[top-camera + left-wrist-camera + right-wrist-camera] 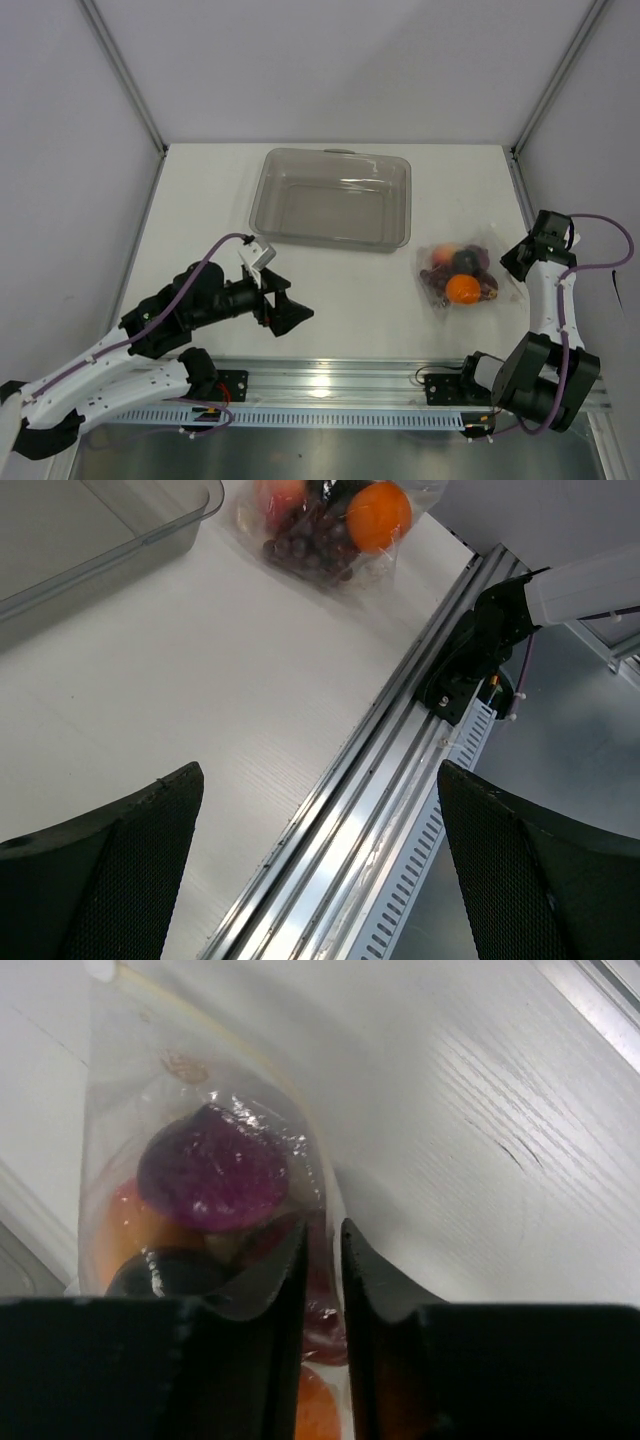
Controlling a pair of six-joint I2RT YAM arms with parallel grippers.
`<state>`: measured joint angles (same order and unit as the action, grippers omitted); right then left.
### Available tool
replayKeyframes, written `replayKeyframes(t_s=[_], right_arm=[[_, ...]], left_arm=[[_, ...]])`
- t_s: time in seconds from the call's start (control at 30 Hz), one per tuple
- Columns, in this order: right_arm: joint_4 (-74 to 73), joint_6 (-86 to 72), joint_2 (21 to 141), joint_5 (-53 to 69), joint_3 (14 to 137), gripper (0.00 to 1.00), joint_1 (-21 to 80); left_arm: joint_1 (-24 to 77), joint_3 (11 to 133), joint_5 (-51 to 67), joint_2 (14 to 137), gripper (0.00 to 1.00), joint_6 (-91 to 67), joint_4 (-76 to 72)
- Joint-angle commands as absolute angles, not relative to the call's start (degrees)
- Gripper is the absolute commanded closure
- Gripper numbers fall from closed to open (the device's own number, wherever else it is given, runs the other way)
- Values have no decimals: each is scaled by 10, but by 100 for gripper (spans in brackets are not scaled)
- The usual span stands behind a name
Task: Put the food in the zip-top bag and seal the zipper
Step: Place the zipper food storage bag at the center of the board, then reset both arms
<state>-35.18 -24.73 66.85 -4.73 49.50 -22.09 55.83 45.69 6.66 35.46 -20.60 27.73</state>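
Right gripper (322, 1235): jaws barely parted astride zip-top bag (130, 1070) edge, seemingly for sealing | food (212, 1167) bagged | left gripper (318, 775): wide open, empty, aside

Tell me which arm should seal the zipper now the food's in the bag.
Right. The right hand sits at the edge of the zip-top bag, fingers narrowly apart around the plastic. The left hand hangs open, far from it.

clear zip-top bag (130, 1070). toy orange (462, 289) bright orange. pink-yellow peach (441, 254). purple onion-like ball (212, 1168). dark red grape bunch (310, 545). blackish fruit (464, 261). translucent grey tray (335, 153). white table (350, 300), faint wood grain. white arm links (110, 375), purple cables (205, 265).
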Motion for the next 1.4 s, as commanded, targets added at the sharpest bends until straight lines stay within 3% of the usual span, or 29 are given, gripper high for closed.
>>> replayKeyframes(t_s=[0.0,0.07,0.2,0.33,0.37,0.63,0.73,0.77,0.97,1.1,1.37], right_arm=[[-314,-261,674,-30,487,70,-228],[-313,-262,674,-31,483,62,-228],[-325,-265,672,-54,492,33,-229],[-353,-264,664,-71,518,18,-226],[-361,-265,654,-78,526,1,-224],[-460,-274,605,-132,640,1,-134],[-502,-293,599,-180,664,1,-18],[-511,-310,597,-198,668,1,63],[-529,-418,557,-260,608,1,318],[-539,-489,558,-304,575,1,419],[-515,-542,504,-350,503,1,502]], left_arm=[[555,447,70,349,0,-218,273],[555,446,77,356,0,-221,273],[555,441,84,355,0,-228,264],[555,441,83,354,1,-228,262],[555,442,83,355,0,-228,262],[555,433,96,361,1,-244,247],[555,428,90,359,0,-254,242],[554,426,89,359,0,-255,241],[532,405,117,361,0,-283,212],[493,377,172,366,1,-316,166],[433,259,311,345,0,-399,-41]])
